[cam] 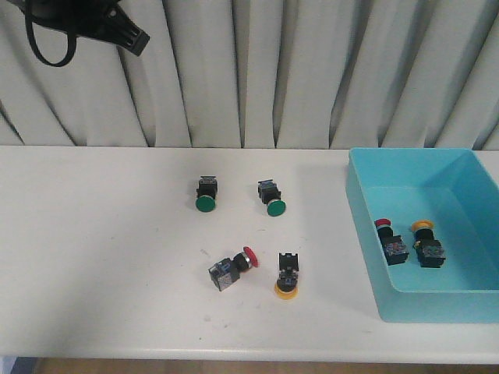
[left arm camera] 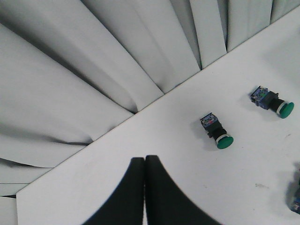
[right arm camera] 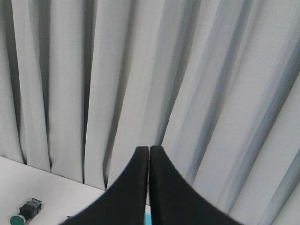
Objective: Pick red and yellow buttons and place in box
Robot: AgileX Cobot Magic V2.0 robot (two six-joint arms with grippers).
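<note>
A red button (cam: 234,269) and a yellow button (cam: 287,279) lie on their sides on the white table (cam: 101,257), near the front middle. The turquoise box (cam: 460,206) stands at the right; one red button (cam: 389,240) and one yellow button (cam: 426,243) lie inside it. My left gripper (left arm camera: 145,159) is shut and empty, raised over the table's far left; two green buttons lie ahead of it. My right gripper (right arm camera: 149,149) is shut and empty, held high and facing the curtain. It is out of the front view.
Two green-capped buttons (cam: 206,194) (cam: 272,199) lie behind the red and yellow ones; they also show in the left wrist view (left arm camera: 217,131) (left arm camera: 273,100). Part of my left arm (cam: 117,29) hangs at the top left. A grey curtain (cam: 257,70) backs the table.
</note>
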